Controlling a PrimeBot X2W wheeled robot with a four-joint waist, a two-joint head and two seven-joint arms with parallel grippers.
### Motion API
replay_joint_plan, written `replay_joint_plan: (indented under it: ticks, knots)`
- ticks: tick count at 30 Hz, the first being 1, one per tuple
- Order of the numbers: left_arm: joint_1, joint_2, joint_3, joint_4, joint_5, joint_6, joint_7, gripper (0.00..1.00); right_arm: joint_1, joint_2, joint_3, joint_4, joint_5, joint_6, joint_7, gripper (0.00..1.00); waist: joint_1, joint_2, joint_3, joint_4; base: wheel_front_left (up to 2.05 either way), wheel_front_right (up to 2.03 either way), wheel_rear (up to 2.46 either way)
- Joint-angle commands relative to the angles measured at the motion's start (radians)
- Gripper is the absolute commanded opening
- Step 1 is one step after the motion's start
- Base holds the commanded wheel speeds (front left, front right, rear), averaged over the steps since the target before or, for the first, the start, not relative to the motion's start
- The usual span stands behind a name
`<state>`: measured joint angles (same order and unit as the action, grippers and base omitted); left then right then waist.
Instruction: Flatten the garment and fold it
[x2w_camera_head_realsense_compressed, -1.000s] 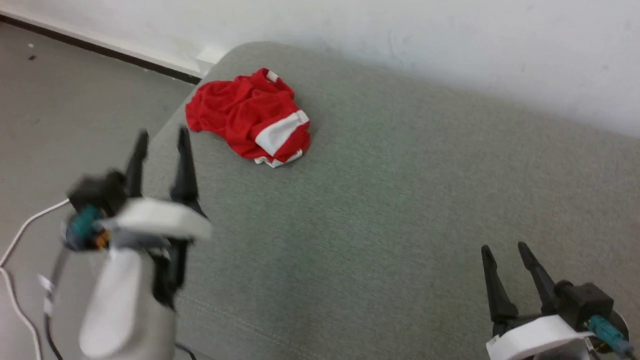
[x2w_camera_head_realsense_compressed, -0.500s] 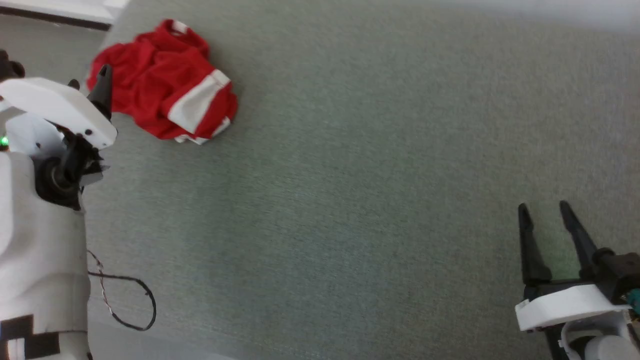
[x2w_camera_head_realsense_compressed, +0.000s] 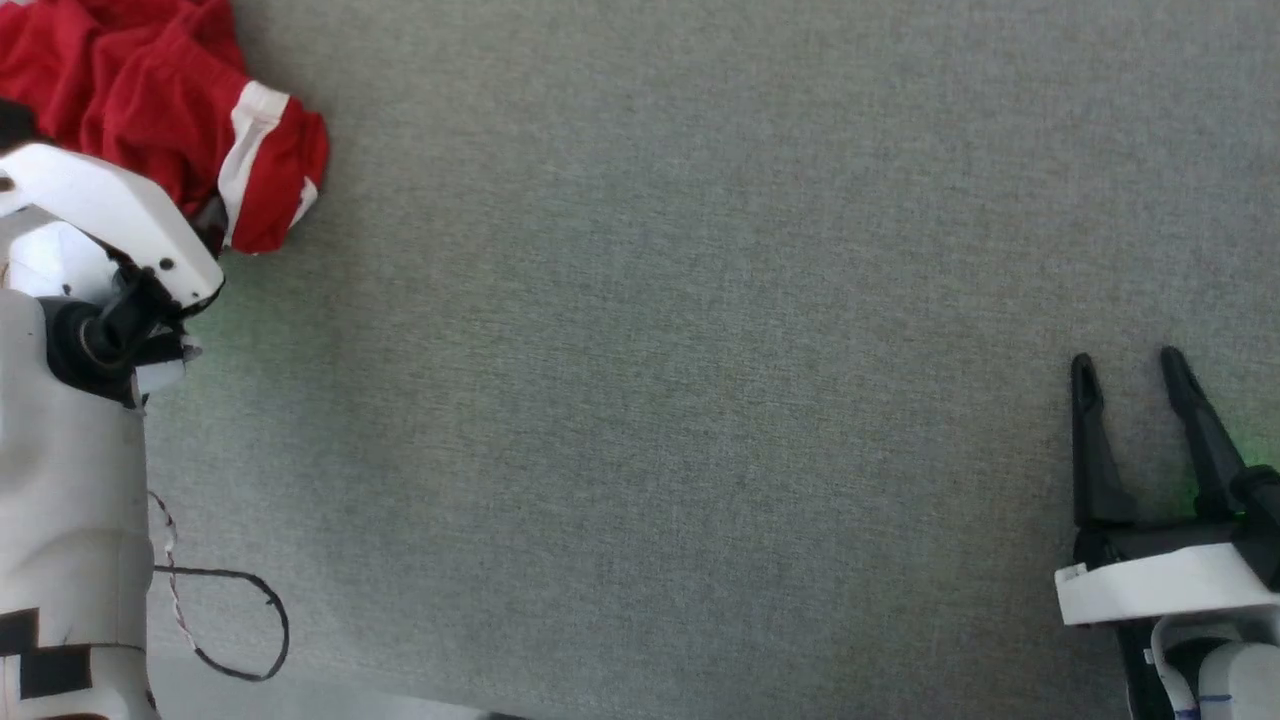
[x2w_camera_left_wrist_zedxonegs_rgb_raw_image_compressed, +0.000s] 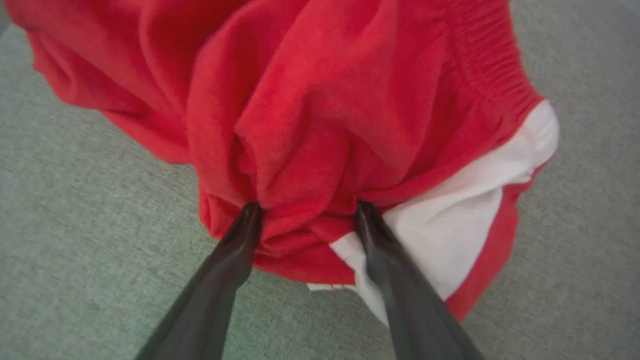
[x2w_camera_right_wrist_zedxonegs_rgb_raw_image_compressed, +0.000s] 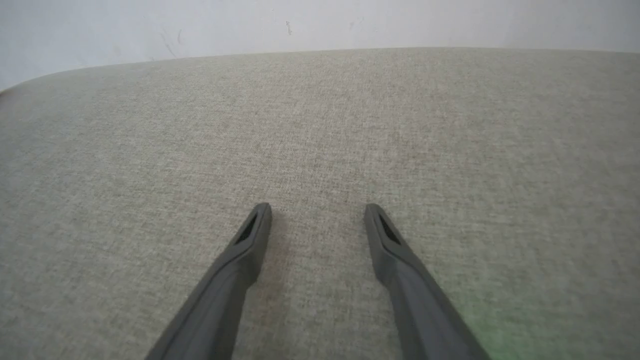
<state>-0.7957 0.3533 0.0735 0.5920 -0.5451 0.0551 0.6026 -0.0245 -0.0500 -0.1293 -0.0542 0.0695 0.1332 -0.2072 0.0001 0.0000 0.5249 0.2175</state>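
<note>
The garment (x2w_camera_head_realsense_compressed: 150, 100) is a crumpled red heap with a white band, lying at the top left of the head view on the grey-green cushion. My left gripper (x2w_camera_left_wrist_zedxonegs_rgb_raw_image_compressed: 307, 210) is open, and both fingertips press into the near folds of the garment (x2w_camera_left_wrist_zedxonegs_rgb_raw_image_compressed: 325, 100), a bunch of red cloth bulging between them. In the head view the left arm's white wrist housing (x2w_camera_head_realsense_compressed: 110, 215) covers those fingers. My right gripper (x2w_camera_head_realsense_compressed: 1130, 365) stands open at the lower right, far from the garment. The right wrist view has the right gripper (x2w_camera_right_wrist_zedxonegs_rgb_raw_image_compressed: 317, 210) low over bare cushion, with nothing between its fingers.
The grey-green upholstered surface (x2w_camera_head_realsense_compressed: 650, 350) stretches wide between the two arms. A white wall (x2w_camera_right_wrist_zedxonegs_rgb_raw_image_compressed: 320, 20) rises behind its far edge. A thin dark cable loop (x2w_camera_head_realsense_compressed: 235, 625) hangs by the left arm near the cushion's front edge.
The head camera has swung, shifting the garment to the picture's top left. My left gripper has gone forward from short of the garment to its near folds. The right gripper stays open.
</note>
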Motion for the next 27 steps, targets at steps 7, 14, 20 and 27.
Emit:
replay_joint_plan:
  ticks: [7, 14, 20, 27]
  knots:
    - [0.013, -0.012, 0.012, 0.017, -0.021, -0.008, -0.05, 0.0, -0.007, 0.0, -0.002, 0.015, -0.01, -0.002, 0.012, 1.0, -0.0001, 0.0, 0.009, 0.0, 0.0, 0.0, 0.0]
    - [-0.031, 0.028, 0.042, -0.009, 0.015, -0.031, -0.294, 0.0, -0.006, 0.0, 0.024, 0.062, 0.012, -0.002, 0.0, 1.0, -0.0001, 0.0, -0.093, -0.005, 0.0, 0.0, 0.0]
    - [-0.135, 0.055, 0.014, -0.083, 0.052, -0.08, -0.423, 0.0, -0.002, 0.0, 0.057, 0.135, 0.055, -0.002, -0.024, 1.0, -0.0001, 0.0, -0.221, -0.036, 0.0, 0.0, 0.0]
    - [-0.258, -0.001, -0.078, -0.188, 0.052, -0.136, -0.423, 0.0, 0.0, 0.0, 0.092, 0.211, 0.11, -0.002, -0.045, 1.0, -0.0001, 0.0, -0.336, -0.096, 0.0, 0.0, 0.0]
